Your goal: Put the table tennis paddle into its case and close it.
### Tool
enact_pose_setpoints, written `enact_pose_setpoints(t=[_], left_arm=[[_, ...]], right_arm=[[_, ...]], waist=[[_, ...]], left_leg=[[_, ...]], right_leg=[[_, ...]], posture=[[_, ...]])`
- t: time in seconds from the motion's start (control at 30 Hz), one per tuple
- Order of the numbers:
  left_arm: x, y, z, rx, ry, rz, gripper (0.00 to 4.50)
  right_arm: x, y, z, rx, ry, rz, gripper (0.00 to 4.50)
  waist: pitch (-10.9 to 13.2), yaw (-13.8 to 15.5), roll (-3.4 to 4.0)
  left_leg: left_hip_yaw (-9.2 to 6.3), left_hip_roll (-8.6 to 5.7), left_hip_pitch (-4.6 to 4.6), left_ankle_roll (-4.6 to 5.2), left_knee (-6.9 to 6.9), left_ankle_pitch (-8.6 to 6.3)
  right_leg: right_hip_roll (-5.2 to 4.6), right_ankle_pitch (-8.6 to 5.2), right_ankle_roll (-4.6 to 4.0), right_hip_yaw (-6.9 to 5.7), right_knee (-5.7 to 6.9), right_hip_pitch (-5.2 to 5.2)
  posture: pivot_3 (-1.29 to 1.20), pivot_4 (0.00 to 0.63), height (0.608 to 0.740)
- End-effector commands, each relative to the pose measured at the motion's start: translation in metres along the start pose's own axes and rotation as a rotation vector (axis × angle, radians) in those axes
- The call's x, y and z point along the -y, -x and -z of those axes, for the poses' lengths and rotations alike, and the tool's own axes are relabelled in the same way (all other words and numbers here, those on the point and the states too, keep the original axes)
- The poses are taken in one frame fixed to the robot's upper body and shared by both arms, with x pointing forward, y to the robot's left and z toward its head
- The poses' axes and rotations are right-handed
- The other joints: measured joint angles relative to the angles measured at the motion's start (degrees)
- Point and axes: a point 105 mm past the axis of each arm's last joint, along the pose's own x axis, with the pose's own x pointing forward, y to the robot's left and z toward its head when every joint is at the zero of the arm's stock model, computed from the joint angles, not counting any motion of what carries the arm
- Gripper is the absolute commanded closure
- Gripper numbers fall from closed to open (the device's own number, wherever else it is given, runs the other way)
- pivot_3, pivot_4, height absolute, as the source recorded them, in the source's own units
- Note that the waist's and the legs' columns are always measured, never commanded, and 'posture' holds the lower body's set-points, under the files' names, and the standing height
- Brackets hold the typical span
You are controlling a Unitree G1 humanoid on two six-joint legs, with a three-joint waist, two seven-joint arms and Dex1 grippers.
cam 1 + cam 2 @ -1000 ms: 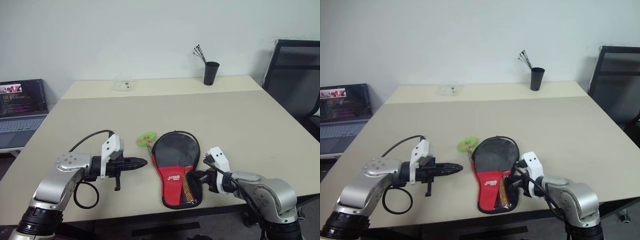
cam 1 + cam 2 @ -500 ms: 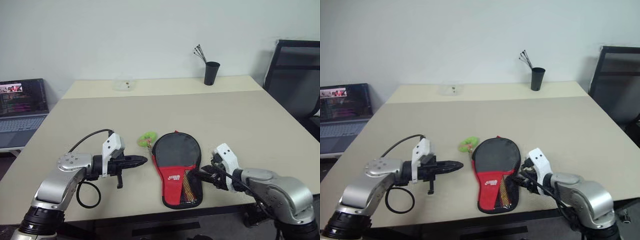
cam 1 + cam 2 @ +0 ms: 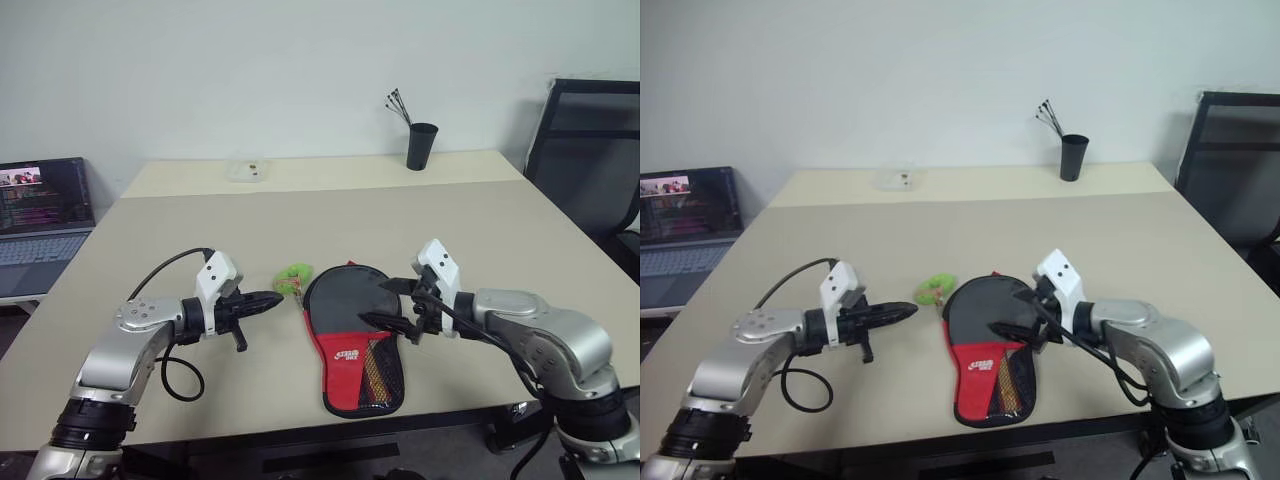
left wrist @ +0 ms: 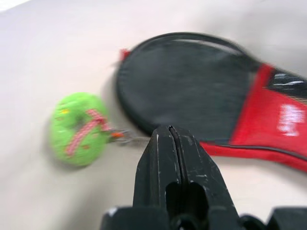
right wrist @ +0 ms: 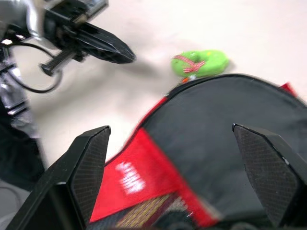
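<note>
While my right gripper hangs just above the round black end of the case, its two fingers are spread wide with nothing between them, one tip toward the far rim of the pouch and the other over its middle. From the right wrist view I look down between those fingers onto black fabric, the red lower part and the white logo. My left gripper sits off to the left of the case, its fingers pressed together into a single point and holding nothing; that point aims toward the case's left edge and lies near the small green charm, apart from both as far as I can see. The charm lies on the table just beside the upper left of the case, joined to it by a short chain or pull that shows in the left wrist view. The case lies flat near the front edge of the table, round end away from me, red part and grey mesh panel toward me. Something striped shows through the mesh, but I cannot tell whether it is the paddle's handle. Farther back stand a black cup with thin sticks and a small clear box; a laptop sits off the table's left side, and a dark chair at the right.
</note>
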Motion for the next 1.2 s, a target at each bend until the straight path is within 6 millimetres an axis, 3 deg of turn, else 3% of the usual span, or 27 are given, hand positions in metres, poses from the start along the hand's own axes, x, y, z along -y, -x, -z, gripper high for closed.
enact_pose_setpoints(t=[0.03, 0.37, 0.57, 0.87, 1.1, 1.2], left_arm=[[-0.022, 0.000, -0.010, 0.029, -0.011, -0.115, 3.64], [-0.049, -0.029, -0.008, 0.024, 0.108, -0.229, 0.02], [-0.055, -0.046, 0.004, -0.041, 0.196, -0.235, 0.02], [-0.046, -0.075, 0.021, -0.139, 0.247, -0.130, 0.02], [-0.046, -0.084, 0.027, -0.148, 0.248, -0.124, 0.02], [-0.046, -0.085, 0.030, -0.147, 0.252, -0.127, 0.61]], right_arm=[[0.003, -0.018, -0.007, 0.035, 0.053, 0.019, 0.00], [-0.012, -0.044, 0.007, 0.017, 0.088, -0.008, 0.00], [-0.015, -0.047, 0.009, 0.014, 0.082, -0.010, 0.00], [-0.019, -0.051, 0.010, 0.016, 0.075, -0.008, 0.00], [-0.016, -0.051, 0.010, 0.015, 0.065, 0.016, 0.00], [-0.014, -0.052, 0.011, 0.014, 0.070, 0.028, 0.00]], waist=[[0.0, 0.0, -0.01], [0.0, 0.0, -0.07], [0.0, 0.0, -0.08], [0.0, 0.0, -0.09], [0.0, 0.0, -0.14], [-0.1, 0.1, -0.18]], left_leg=[[0.00, 0.00, 0.00, 0.00, 0.00, 0.00], [0.03, -0.02, -0.04, -0.01, 0.04, 0.00], [0.05, 0.00, -0.02, -0.01, 0.04, 0.00], [0.16, -0.03, -0.02, -0.01, 0.05, 0.00], [0.22, -0.03, 0.02, -0.01, 0.11, 0.00], [0.22, -0.03, 0.02, -0.01, 0.15, 0.00]], right_leg=[[0.00, 0.00, 0.00, 0.00, 0.01, 0.00], [0.00, 0.02, 0.03, 0.01, 0.07, -0.03], [0.01, 0.02, 0.03, 0.01, 0.11, -0.04], [0.02, 0.02, 0.03, 0.01, 0.12, -0.04], [0.00, 0.02, 0.03, -0.01, 0.21, -0.01], [-0.01, 0.02, 0.03, -0.02, 0.23, 0.00]], posture=[[0.00, 0.150, 0.740], [0.00, 0.150, 0.740], [0.00, 0.150, 0.740], [0.00, 0.150, 0.740], [0.00, 0.150, 0.740], [0.00, 0.150, 0.740]])
